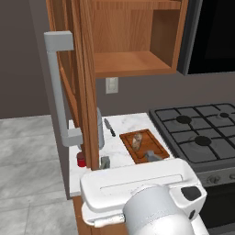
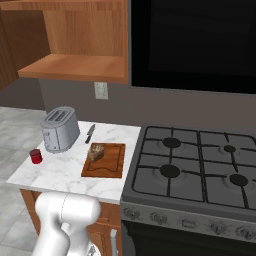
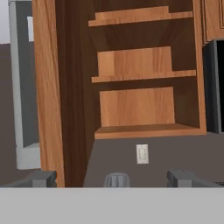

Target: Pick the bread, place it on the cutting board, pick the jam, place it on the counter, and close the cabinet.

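Observation:
The bread (image 1: 137, 140) (image 2: 96, 151) lies on the reddish-brown cutting board (image 1: 153, 143) (image 2: 111, 167). The red jam (image 1: 81, 159) (image 2: 35, 156) stands on the white marble counter (image 1: 124, 126) (image 2: 60, 172) near its left edge. The cabinet (image 1: 133, 41) (image 2: 75, 65) (image 3: 140, 109) hangs open, its shelves bare. Its door (image 1: 87, 92) (image 3: 48, 87) stands out edge-on toward me, with the grey bar handle (image 1: 56, 92) (image 3: 19, 87) on its left side. My gripper (image 1: 129, 159) (image 3: 113, 180) is open above the counter's front and faces the cabinet, holding nothing.
A grey toaster (image 2: 60, 129) (image 1: 100, 126) and a black-handled knife (image 2: 90, 133) (image 1: 110, 127) sit at the back of the counter. A gas stove (image 1: 197, 133) (image 2: 200, 165) lies to the right, under a black appliance (image 2: 195, 45). A wall outlet (image 3: 142, 154) sits below the cabinet.

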